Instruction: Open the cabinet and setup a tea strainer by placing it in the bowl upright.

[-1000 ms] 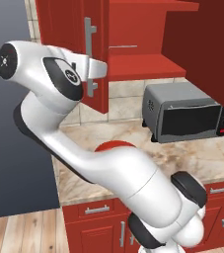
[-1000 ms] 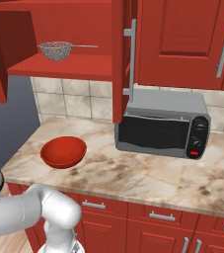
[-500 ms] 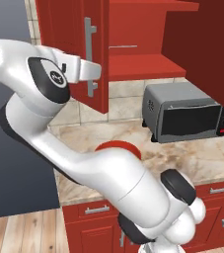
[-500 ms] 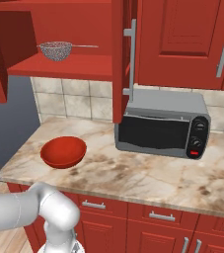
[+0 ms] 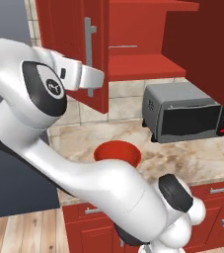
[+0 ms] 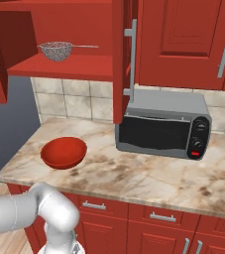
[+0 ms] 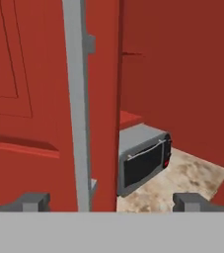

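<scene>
The cabinet [image 6: 79, 67] stands open, both doors swung out. On its shelf lies the tea strainer [image 6: 55, 50], a grey mesh cup with a thin handle; in the left base view just that handle [image 5: 123, 47] shows past the door. The red bowl [image 6: 63, 152] [image 5: 117, 152] rests on the counter below it, empty. My gripper [image 5: 97, 79] [image 7: 111, 202] is open next to the left door's silver bar handle [image 5: 88, 54] [image 7: 76, 99], which stands between the spread fingertips [image 7: 32, 201] without being touched.
A grey toaster oven [image 6: 161, 124] [image 5: 185, 111] sits on the marble counter [image 6: 148, 173], right of the bowl. The open right door [image 6: 119, 59] hangs over it. Closed red wall cupboards [image 6: 183, 44] continue to the right, lower drawers [image 6: 158, 218] below.
My arm's elbow has swung left and closer to the camera, while the hand stays by the door handle. Doors, strainer and bowl have not moved.
</scene>
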Controlling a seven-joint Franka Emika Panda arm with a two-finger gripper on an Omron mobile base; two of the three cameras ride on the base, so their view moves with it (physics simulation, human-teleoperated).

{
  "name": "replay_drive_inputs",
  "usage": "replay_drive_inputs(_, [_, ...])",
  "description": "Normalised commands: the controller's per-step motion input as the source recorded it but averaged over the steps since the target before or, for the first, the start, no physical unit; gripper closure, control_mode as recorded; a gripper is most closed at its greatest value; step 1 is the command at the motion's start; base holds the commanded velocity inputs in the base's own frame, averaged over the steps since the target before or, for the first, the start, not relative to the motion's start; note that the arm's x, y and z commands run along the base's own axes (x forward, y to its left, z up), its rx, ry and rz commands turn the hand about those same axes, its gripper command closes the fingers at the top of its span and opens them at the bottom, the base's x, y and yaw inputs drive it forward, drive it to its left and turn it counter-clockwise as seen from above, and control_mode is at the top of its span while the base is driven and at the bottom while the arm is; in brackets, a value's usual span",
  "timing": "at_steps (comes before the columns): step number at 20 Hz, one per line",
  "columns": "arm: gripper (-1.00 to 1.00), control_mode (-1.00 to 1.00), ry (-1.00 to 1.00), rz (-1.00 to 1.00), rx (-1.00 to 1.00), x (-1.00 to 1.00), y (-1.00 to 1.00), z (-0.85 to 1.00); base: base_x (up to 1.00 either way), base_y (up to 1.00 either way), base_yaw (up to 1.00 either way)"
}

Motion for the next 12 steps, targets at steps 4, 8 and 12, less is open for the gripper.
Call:
replay_drive_inputs(4, [-1.00,-1.00,0.02,0.10,0.19,-0.41,-0.43,0.00,0.00,0.00,0.00])
replay_drive_inputs(8, [-1.00,-1.00,0.08,0.09,0.28,-0.42,-0.62,0.00,0.00,0.00,0.00])
replay_drive_inputs(12, [-1.00,-1.00,0.08,0.12,0.36,-0.44,-0.71,0.00,0.00,0.00,0.00])
